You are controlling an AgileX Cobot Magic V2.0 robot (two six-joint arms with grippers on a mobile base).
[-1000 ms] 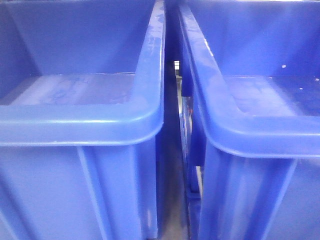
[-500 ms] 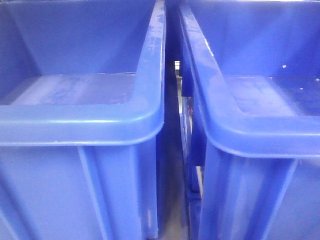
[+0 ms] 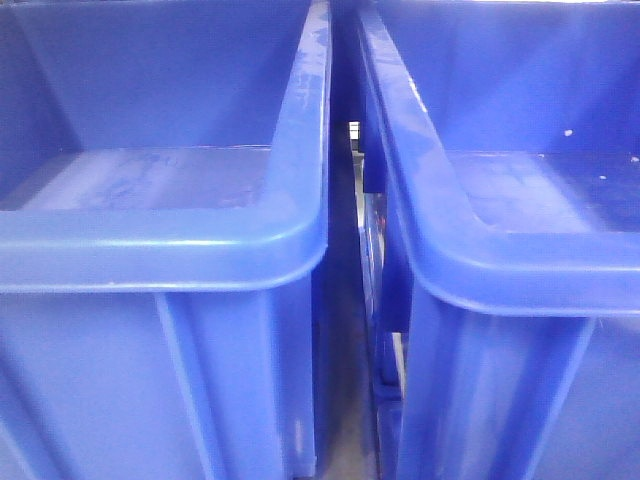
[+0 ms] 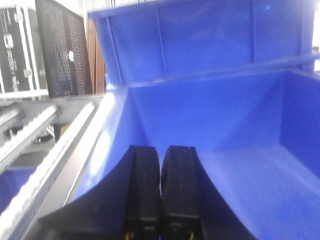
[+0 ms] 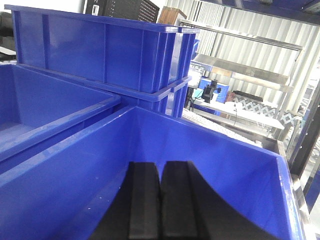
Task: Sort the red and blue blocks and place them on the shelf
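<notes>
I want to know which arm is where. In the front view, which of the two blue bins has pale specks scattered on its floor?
The right-hand bin: small white specks dot its floor and back wall. The left-hand bin shows only pale scuffs.

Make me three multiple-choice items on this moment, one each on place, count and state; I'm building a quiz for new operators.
1. Where does the left gripper hang?
A. over a blue bin
B. over a wooden floor
C. inside a cardboard box

2. How many bins fill the front view?
A. one
B. two
C. four

3. How do the right gripper's fingers stand?
A. wide apart
B. closed together
C. clamped on a cup

Key: 1 A, blue walls surround it; 2 B, the left bin and right bin stand side by side; 3 B, pads meet, nothing between.
</notes>
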